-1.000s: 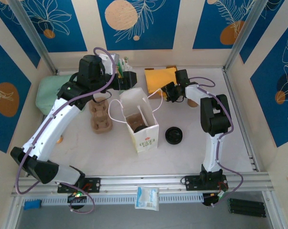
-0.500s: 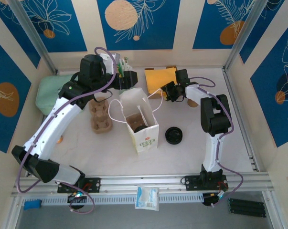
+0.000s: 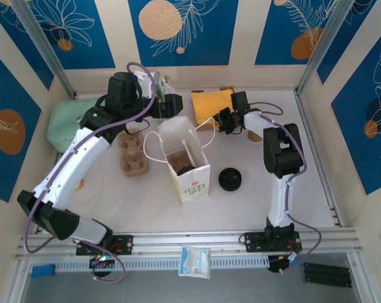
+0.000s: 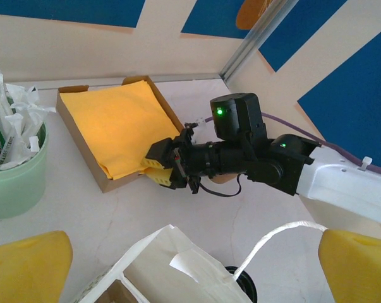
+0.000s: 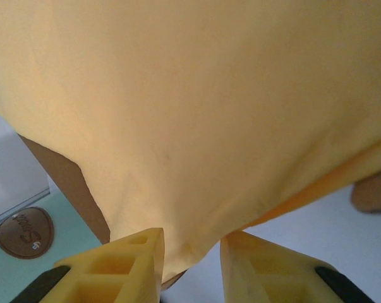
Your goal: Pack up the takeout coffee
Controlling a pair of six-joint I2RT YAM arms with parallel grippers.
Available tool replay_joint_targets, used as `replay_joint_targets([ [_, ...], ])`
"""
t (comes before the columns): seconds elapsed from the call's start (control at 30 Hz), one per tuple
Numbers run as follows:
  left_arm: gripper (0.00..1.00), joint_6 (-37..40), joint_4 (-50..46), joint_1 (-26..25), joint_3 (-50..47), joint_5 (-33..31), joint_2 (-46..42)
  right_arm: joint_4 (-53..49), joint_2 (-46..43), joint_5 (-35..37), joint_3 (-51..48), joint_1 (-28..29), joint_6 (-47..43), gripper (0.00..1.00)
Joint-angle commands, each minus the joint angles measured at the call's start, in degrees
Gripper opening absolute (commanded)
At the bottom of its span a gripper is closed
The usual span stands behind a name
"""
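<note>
I'm seeing green print on the white paper bag (image 3: 193,187); I'm failing to read it; the round brown tag (image 5: 24,232) is showing only blurred script.

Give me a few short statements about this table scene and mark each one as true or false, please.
1. The white paper bag stands upright with its mouth open. True.
2. The left gripper is shut. False: its yellow fingers stand wide apart.
3. A black round lid lies on the table, right of the bag in the top view. True.
4. The right gripper hovers over that lid. False: it is at a corner of the yellow paper sheets in the brown cardboard tray, and that corner lies between its fingers.
5. The pale green round cup holds paper-wrapped sticks. True.
</note>
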Motion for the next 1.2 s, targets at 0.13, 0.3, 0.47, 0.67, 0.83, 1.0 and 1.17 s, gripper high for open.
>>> replay_joint_targets([
  [0.13,0.99,-0.61,0.75,0.80,1.32,1.30,0.34,-0.39,2.12,-1.12,2.90,-0.69,0.19,0.29],
  [0.3,0.99,-0.53,0.67,0.80,1.32,1.21,0.15,-0.39,2.85,-1.38,3.97,-0.76,0.05,0.20],
  [0.47,0.99,-0.65,0.79,0.80,1.30,1.29,0.12,-0.14,2.61,-2.08,3.99,-0.94,-0.08,0.00],
  [0.67,1.00,-0.90,1.13,0.80,1.01,1.47,0.04,0.49,0.12,-2.89,3.37,-1.29,-0.65,0.00],
  [0.83,0.99,-1.09,1.39,0.80,0.64,1.47,0.04,-0.76,-2.56,-3.24,5.48,-1.52,-3.06,0.00],
  [1.0,0.99,-1.26,1.41,0.85,0.19,1.17,-0.14,-3.56,-3.78,-4.03,9.90,-1.96,-6.24,0.00],
  [1.17,0.99,-1.26,1.14,0.80,0.05,0.68,-0.41,-5.72,-4.78,-4.48,13.14,-2.33,-8.86,0.00],
])
